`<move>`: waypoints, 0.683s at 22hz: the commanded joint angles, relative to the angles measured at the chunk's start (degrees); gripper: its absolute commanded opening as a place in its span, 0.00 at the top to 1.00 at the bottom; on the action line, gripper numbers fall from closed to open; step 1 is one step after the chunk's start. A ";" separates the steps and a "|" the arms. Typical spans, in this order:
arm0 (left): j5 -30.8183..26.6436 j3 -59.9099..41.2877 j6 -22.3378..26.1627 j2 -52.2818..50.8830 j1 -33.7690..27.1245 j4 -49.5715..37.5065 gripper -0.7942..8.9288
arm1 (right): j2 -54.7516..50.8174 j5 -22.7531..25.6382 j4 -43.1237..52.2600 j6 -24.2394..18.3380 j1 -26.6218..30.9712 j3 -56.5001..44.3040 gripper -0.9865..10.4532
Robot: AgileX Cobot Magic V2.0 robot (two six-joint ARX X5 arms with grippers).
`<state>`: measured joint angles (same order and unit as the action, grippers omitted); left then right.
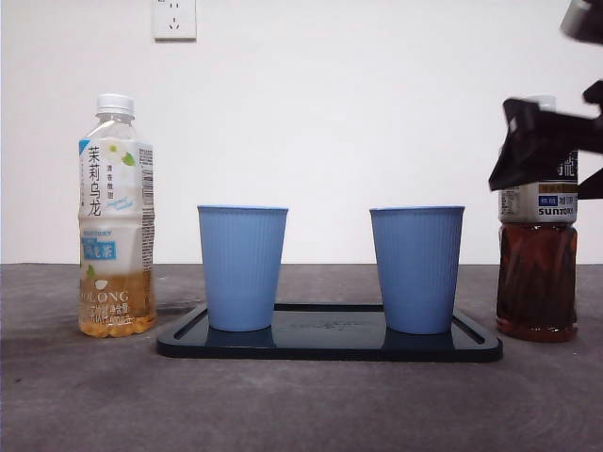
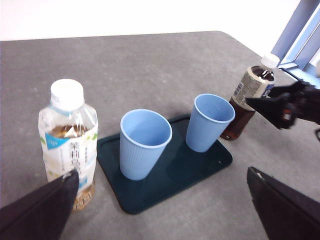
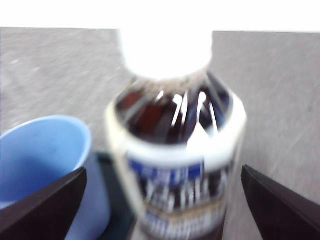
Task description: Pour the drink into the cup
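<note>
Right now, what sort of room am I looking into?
Probably a lab or test room staged for pouring practice: a bare white wall with a power socket, a plain grey table, and a dark tray set neatly between two tea bottles.

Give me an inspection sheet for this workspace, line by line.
Surface: grey table, dark tray on it.
Job's things: two blue cups upright on the tray; dark bottle and pale bottle stand off the tray, one beside each end, both capped.
Clutter: nothing seen.
Grippers: right gripper open, jaws either side of the dark bottle's label; left gripper open, by the pale bottle.
Cables: nothing seen.
Surroundings: white wall, socket.
</note>
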<state>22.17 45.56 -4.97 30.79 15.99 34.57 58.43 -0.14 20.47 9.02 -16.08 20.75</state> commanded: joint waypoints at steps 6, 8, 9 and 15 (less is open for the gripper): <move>-3.28 -5.49 -0.50 4.46 0.22 -9.57 0.38 | -21.35 -0.15 -23.54 9.62 -0.72 2.73 0.48; -4.13 -7.76 -1.70 5.49 0.22 -13.53 0.38 | -25.03 -0.87 -28.83 10.38 -0.72 4.48 0.48; -4.57 -9.01 -2.45 6.21 0.22 -15.78 0.38 | -26.75 -1.77 -31.50 10.51 -0.72 5.60 0.48; -8.63 -14.93 -4.35 12.72 0.22 -28.04 0.38 | -32.22 -5.46 -48.06 9.70 -0.72 13.62 0.48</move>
<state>14.28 30.94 -8.38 41.95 15.99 8.82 26.26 -5.21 -25.19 18.46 -16.49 32.97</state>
